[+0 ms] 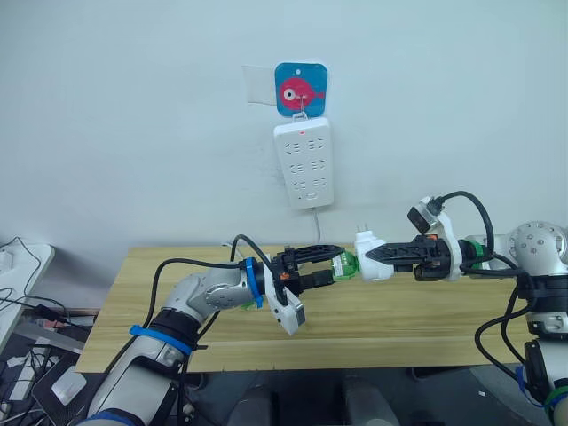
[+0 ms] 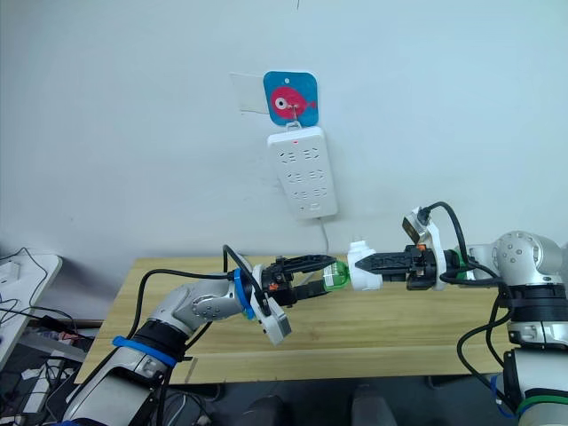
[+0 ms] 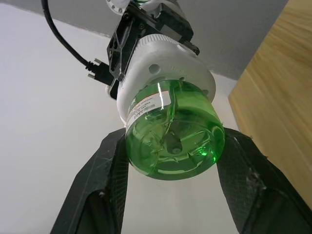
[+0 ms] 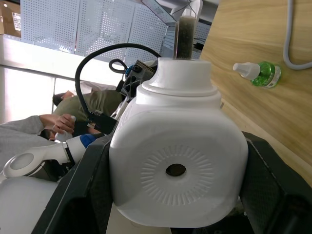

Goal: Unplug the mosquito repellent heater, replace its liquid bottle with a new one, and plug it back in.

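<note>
Above the table, my right gripper (image 1: 371,255) is shut on the white mosquito repellent heater (image 4: 175,165), whose prongs point up. The round vent disc faces the right wrist camera. A green liquid bottle (image 3: 170,141) sits at the heater's left end, its base toward the left wrist camera. My left gripper (image 1: 333,264) is shut on that bottle, one black finger (image 3: 105,170) on each side. The metal prongs stick out from the heater's neck. A second green bottle with a white cap (image 4: 258,73) stands on the wood.
The white power strip (image 1: 304,164) hangs on the wall under a blue fish hook (image 1: 301,89), its cable (image 1: 316,226) dropping onto the wooden table (image 1: 399,311). A person (image 4: 73,107) sits in the background. Cables and boxes lie on the floor at left.
</note>
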